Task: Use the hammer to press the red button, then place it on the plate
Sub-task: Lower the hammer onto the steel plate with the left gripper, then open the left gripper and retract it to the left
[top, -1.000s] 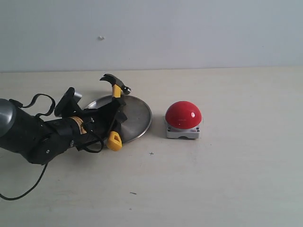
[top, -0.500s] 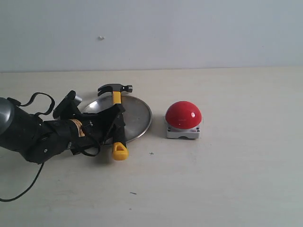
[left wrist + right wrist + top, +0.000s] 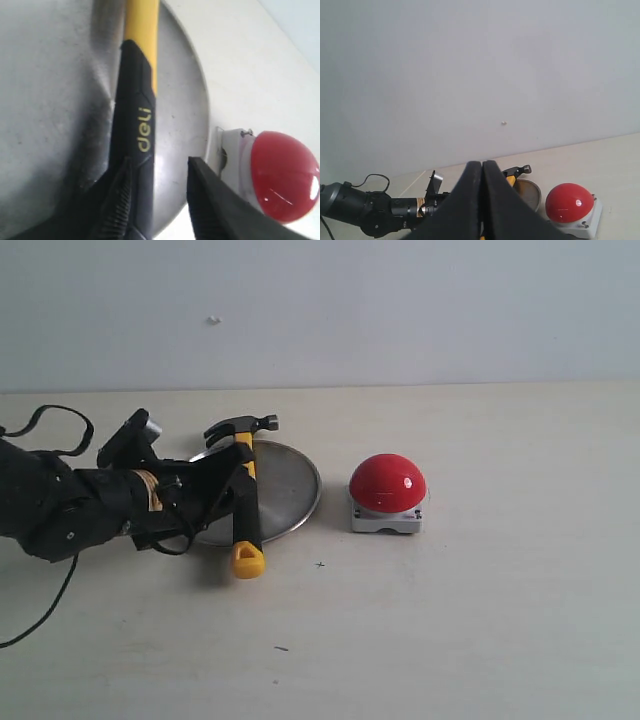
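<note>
The hammer (image 3: 246, 515) lies across the middle of the silver plate (image 3: 290, 485), its dark head past the far rim and its yellow looped tip on the table in front of the plate. My left gripper (image 3: 238, 483) stands open around the black handle. In the left wrist view the handle (image 3: 137, 100) lies against one finger, with a gap to the other finger (image 3: 210, 200). The red button (image 3: 387, 483) sits on its grey base just right of the plate. My right gripper (image 3: 482, 167) is shut on nothing, held high and out of the exterior view.
The left arm (image 3: 70, 510) with its loose black cable lies low over the table at the left. A pale wall (image 3: 400, 310) closes off the table's far edge. A small dark speck (image 3: 281, 648) lies on the table near the front.
The hammer has come down from a raised tilt to rest across the plate. My left gripper's jaws have opened off the handle, and the arm has drawn back to the left.
</note>
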